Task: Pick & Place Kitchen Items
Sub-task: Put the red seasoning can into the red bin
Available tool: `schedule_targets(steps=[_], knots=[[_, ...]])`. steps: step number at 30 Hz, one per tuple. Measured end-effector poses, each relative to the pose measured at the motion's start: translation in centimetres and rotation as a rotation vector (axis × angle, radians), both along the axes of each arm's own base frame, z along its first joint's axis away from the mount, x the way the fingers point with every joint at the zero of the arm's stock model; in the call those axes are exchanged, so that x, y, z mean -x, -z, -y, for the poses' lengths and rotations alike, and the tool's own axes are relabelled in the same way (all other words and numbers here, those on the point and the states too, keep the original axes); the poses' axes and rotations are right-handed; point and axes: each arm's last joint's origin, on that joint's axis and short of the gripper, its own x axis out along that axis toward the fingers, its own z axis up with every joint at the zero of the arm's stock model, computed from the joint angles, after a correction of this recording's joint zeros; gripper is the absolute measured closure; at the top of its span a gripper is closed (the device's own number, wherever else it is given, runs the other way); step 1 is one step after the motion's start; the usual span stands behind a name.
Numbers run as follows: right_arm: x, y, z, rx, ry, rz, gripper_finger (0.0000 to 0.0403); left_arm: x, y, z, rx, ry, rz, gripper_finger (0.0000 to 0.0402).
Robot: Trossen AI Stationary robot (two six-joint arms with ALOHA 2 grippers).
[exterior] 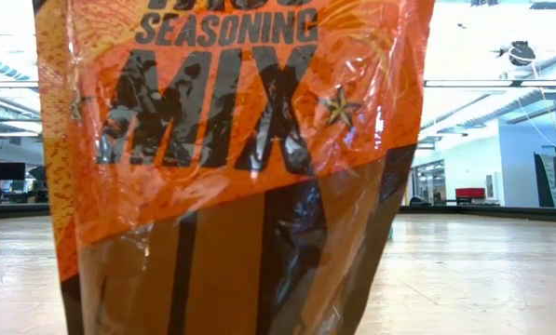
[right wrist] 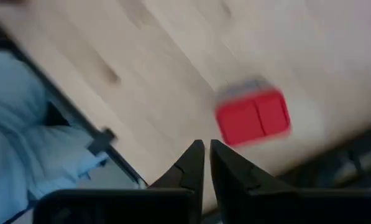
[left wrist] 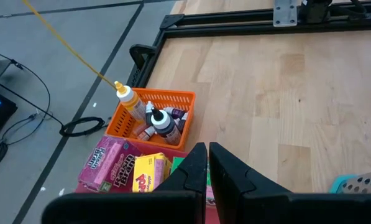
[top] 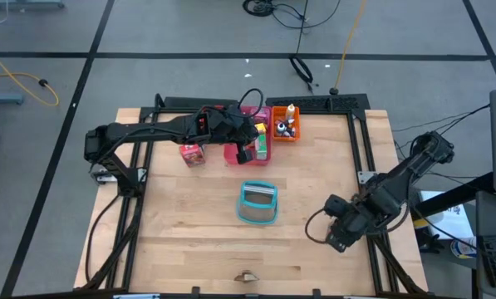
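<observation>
My left gripper (top: pixel 248 153) is shut and empty, above the pink tray (top: pixel 233 155) at the table's far middle; its fingers show in its wrist view (left wrist: pixel 208 155). In the tray lie a pink carton (left wrist: pixel 107 163), a yellow carton (left wrist: pixel 149 171) and a green carton (top: pixel 262 147). A red carton (top: pixel 192 154) stands on the table left of the tray. My right gripper (top: pixel 336 238) is shut and empty, well above the table's right side. A blurred red cube (right wrist: pixel 252 118) lies on the wood just past its fingers (right wrist: pixel 208 150).
An orange tray (top: pixel 285 126) with an orange bottle (left wrist: pixel 128 98) and small dark bottles stands right of the pink tray. A teal basket (top: pixel 257 203) sits mid-table. An orange seasoning-mix packet (exterior: pixel 231 140) stands at the near edge (top: pixel 248 276) and fills the low view.
</observation>
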Motion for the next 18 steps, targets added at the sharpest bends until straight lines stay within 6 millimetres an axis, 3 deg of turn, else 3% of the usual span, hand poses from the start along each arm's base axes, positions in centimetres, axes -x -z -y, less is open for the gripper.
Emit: schedule_targets(steps=[10, 18], knots=[[1.3, 5.2, 0.3, -0.175, 0.084, -0.385, 0.0369, 0.0, 0.0, 0.0, -0.005, 0.004, -0.001, 0.038], [1.4, 6.5, 0.7, -0.114, 0.106, -0.361, 0.0375, 0.0, 0.0, 0.0, -0.006, 0.005, -0.001, 0.038]])
